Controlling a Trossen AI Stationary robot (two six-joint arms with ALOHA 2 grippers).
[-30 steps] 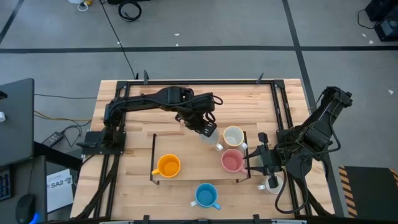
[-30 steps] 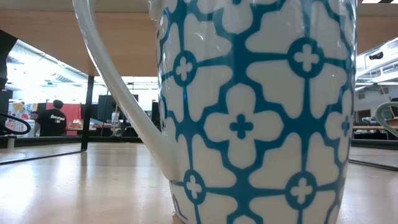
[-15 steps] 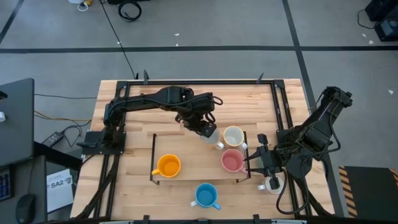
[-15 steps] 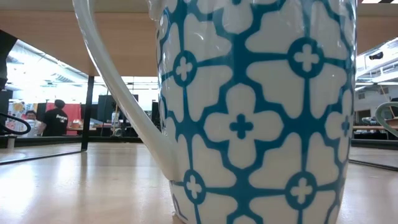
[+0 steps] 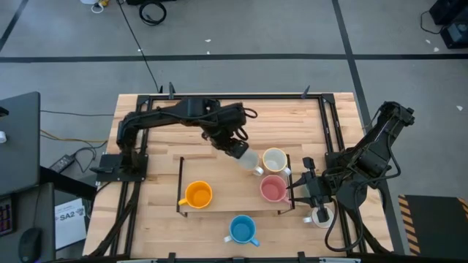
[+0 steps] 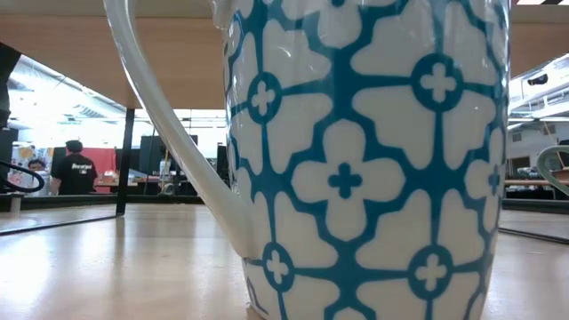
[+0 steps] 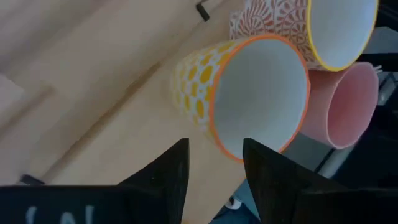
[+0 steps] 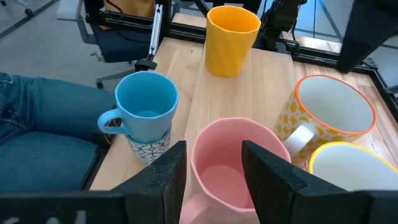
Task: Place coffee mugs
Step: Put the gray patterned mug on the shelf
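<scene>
A yellow-dotted mug with an orange rim (image 7: 249,93) stands upright on the raised wooden shelf (image 5: 227,191), beside a yellow-rimmed mug (image 5: 275,160) and a pink mug (image 5: 273,188). My left gripper (image 7: 214,149) hovers open just above the dotted mug's rim; I see no touch. An orange mug (image 5: 198,194) stands at the shelf's left. A blue mug (image 8: 146,102) sits stacked on a blue-and-white patterned mug (image 6: 356,160) near the front edge. My right gripper (image 8: 214,158) waits open beside the pink mug (image 8: 230,165), at the shelf's right end.
The shelf has a black frame (image 5: 180,183). A white mug (image 5: 319,216) stands under my right arm at the table's near right. A person's leg in jeans (image 8: 43,124) shows beyond the near edge. People move in the room behind (image 6: 73,167).
My left gripper has drawn up a little, still close to the yellow-dotted mug, which stays standing on the shelf. A person in the background has walked a little.
</scene>
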